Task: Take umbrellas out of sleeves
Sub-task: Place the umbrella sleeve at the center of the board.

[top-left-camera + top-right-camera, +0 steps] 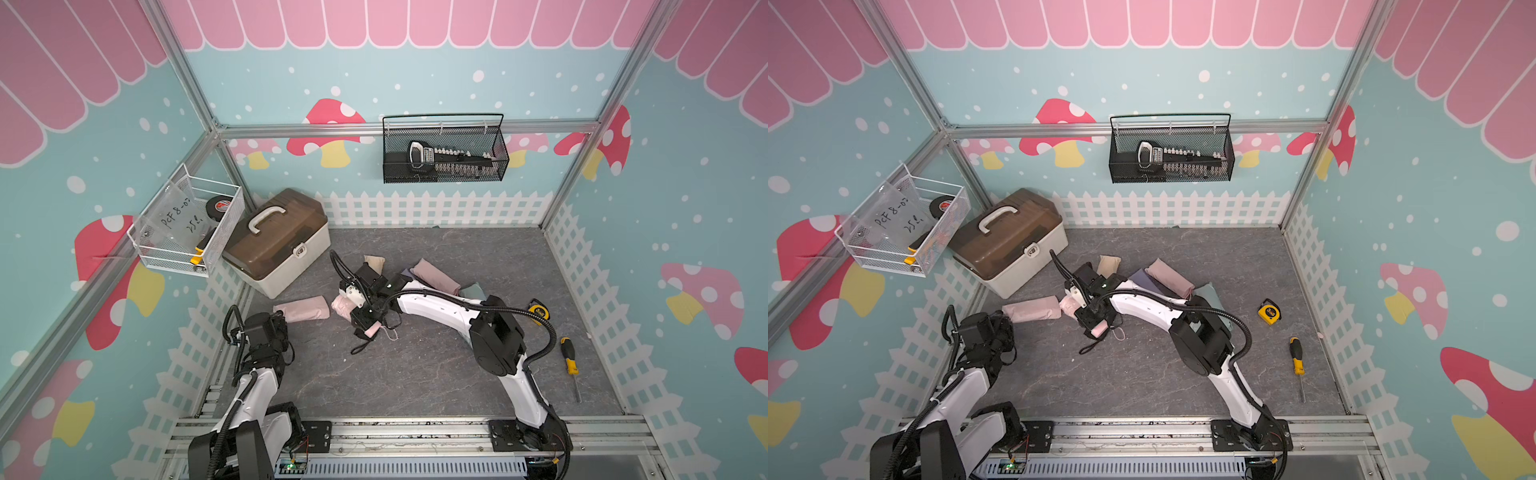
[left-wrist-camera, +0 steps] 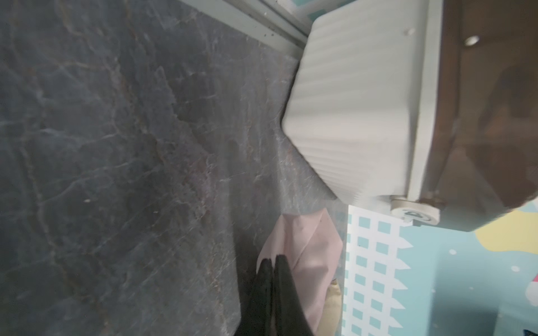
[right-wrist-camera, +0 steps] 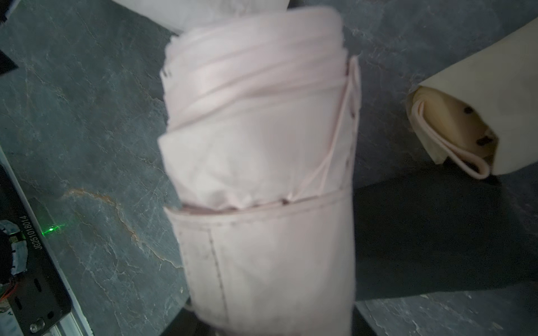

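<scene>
Pink umbrella (image 3: 256, 116), out of its pink sleeve (image 3: 276, 256), is at bench (image 1: 415, 374) centre, the right gripper (image 1: 365, 324) clamping the umbrella itself. Left gripper (image 2: 272, 260), pressed closed and empty, hovers at the bench's 8 o'clock.

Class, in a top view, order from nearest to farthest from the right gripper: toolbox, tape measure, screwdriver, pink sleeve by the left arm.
From the right gripper:
1. pink sleeve, just to its left
2. toolbox, back left
3. tape measure, right side
4. screwdriver, front right
</scene>
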You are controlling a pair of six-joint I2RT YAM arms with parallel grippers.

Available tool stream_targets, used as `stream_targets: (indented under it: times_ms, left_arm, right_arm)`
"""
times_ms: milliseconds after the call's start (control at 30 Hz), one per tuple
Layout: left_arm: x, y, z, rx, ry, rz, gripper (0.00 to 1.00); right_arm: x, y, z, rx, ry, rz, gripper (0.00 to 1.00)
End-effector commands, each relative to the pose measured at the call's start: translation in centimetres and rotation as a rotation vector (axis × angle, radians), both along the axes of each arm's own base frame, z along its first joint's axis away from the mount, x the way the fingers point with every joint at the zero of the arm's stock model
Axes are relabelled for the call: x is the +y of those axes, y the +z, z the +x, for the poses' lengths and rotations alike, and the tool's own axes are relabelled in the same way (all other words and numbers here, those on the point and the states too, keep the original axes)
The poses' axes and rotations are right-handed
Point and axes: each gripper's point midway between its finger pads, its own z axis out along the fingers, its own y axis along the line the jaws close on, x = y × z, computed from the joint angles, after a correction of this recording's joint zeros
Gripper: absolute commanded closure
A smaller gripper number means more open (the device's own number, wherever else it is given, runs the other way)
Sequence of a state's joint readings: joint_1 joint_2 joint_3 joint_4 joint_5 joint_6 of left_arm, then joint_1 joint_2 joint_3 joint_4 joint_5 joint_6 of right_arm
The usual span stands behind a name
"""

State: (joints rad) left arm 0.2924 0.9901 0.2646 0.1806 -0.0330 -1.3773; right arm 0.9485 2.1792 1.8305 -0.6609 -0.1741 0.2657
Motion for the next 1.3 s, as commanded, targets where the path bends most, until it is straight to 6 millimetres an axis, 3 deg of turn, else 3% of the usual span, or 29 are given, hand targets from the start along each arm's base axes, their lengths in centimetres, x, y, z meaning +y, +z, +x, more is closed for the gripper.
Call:
stream_targets:
  times_ms: [0,233,467,533,600,667,833,933,1100,1267]
  left_arm:
    - [1.5,0.8,0.9,-0.066,0.091,-0.007,1.00]
    - [0.8,-1.8,4.0,-0.087,0.048,-0.076,1.00]
    - [-0.1,-1.9,6.0,-0.139,-0.017,-0.091,1.00]
    - [-0.3,-2.0,6.0,-0.133,-0.032,-0.091,0.89]
    - [-0.5,-2.0,6.1,-0.129,-0.047,-0.093,0.65]
    - [-0.8,-2.3,6.0,-0.112,-0.058,-0.105,0.49]
    - [-1.6,-2.4,5.8,-0.072,-0.106,-0.114,0.33]
    - [-2.4,-1.4,5.6,-0.052,-0.169,-0.097,0.32]
    - [-3.1,3.0,3.7,-0.006,-0.252,0.026,0.31]
    - [-3.1,7.4,1.7,-0.010,-0.281,0.137,0.29]
  right_arm:
    - [0.7,2.4,-0.4,-0.016,0.016,0.077,0.73]
    - [0.7,2.1,-1.9,0.022,0.068,0.101,0.73]
    - [1.3,2.5,-2.9,0.040,0.096,0.111,0.72]
    - [1.3,2.6,-2.9,0.040,0.094,0.112,0.72]
    - [1.3,2.6,-2.9,0.040,0.093,0.108,0.72]
    - [1.4,2.5,-2.9,0.041,0.093,0.103,0.72]
    - [1.1,2.8,-2.3,0.005,0.105,0.067,0.72]
    - [1.0,3.8,-1.3,-0.081,0.145,0.028,0.71]
    - [2.5,5.8,0.2,-0.296,0.291,0.086,0.63]
    - [3.4,4.7,0.8,-0.563,0.614,0.051,0.65]
